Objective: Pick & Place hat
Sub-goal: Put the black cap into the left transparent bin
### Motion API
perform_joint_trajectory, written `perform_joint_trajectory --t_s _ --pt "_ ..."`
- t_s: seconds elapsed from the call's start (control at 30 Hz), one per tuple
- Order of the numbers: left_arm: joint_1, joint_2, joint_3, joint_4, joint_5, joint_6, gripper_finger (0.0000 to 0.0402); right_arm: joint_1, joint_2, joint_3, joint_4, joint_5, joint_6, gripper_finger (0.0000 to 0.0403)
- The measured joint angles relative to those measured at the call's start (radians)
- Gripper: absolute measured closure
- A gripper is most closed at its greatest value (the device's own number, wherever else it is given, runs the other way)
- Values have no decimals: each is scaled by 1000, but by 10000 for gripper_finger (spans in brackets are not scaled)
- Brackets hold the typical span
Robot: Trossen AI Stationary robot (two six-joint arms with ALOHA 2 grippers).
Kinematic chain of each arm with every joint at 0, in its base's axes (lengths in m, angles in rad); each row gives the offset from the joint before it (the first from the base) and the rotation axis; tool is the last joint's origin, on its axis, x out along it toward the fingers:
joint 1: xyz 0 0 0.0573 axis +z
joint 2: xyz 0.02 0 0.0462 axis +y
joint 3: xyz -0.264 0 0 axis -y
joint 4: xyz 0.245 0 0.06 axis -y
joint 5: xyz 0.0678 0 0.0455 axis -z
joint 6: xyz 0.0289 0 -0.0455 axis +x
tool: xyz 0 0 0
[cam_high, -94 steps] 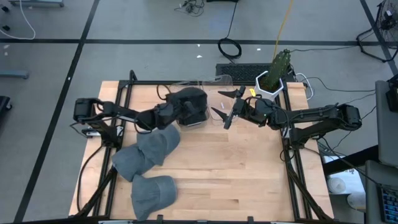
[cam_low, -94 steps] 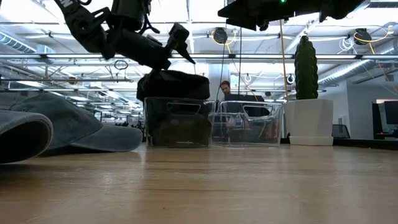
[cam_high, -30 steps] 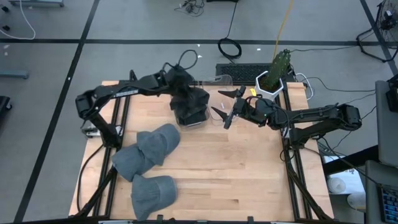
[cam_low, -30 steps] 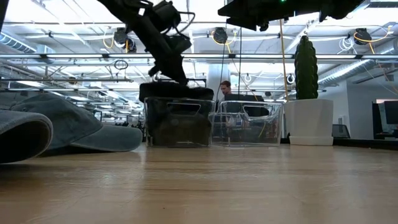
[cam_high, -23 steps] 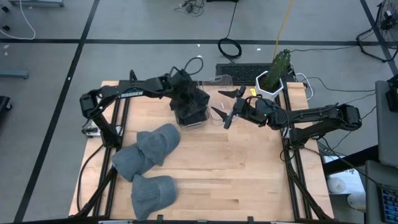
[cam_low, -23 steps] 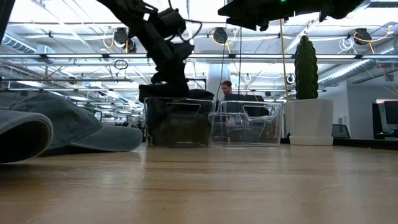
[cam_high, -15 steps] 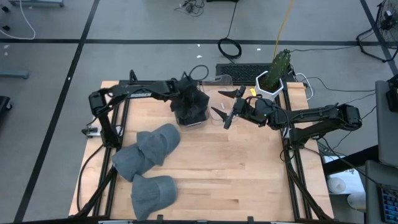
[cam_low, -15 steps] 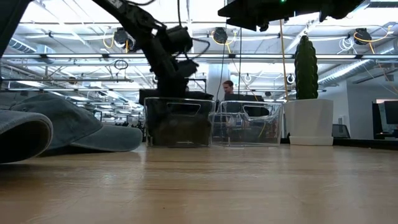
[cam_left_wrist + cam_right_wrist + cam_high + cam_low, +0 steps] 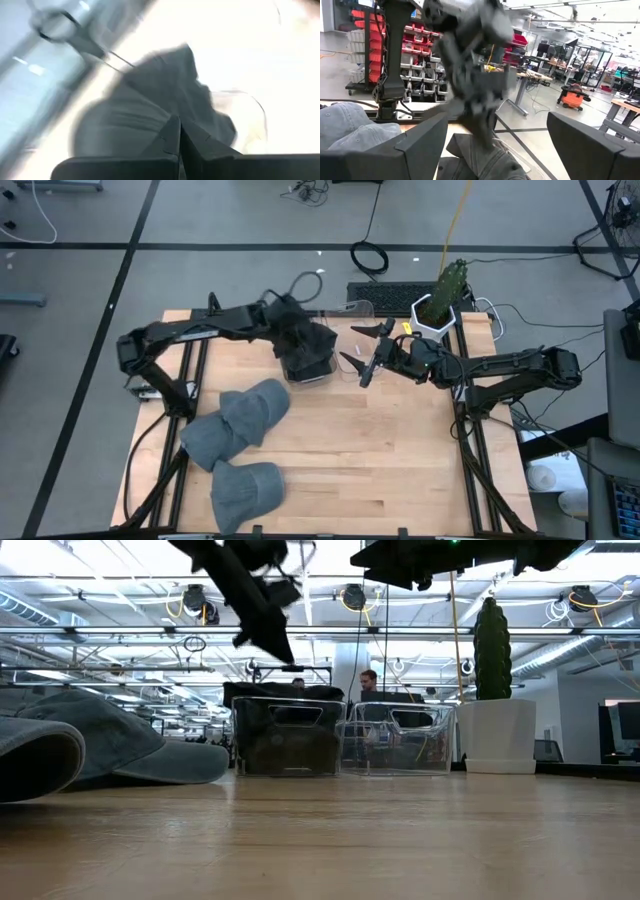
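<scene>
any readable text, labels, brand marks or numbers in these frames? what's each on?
None can be read.
Left arm: pale marks on its upper link, too small to read.
Red bins on the shelves in the room behind: no label can be made out.
Grey hats, clear bin, plant pot: no print shows.

No text or label can be read.
</scene>
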State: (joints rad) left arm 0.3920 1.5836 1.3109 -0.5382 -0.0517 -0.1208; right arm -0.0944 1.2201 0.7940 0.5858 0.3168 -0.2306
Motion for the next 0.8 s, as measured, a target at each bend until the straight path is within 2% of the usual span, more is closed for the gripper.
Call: perform_joint_trajectory --t_s 0.1,0.17,0.33,0.43,0.63,0.8 --pt "18 -45 2 20 -149 42 401 0 0 0 0 0 1 74" --pt "57 -46 2 27 -195 67 401 0 0 0 0 -2 1 74" --pt "164 61 0 81 6 70 401 0 0 0 1 -2 2 74" --pt "186 139 0 80 25 73 401 0 0 0 4 -2 2 74" --pt "194 235 2 11 175 94 401 0 0 0 1 -2 2 74" --pt "188 270 6 10 188 121 401 0 0 0 0 -2 2 74"
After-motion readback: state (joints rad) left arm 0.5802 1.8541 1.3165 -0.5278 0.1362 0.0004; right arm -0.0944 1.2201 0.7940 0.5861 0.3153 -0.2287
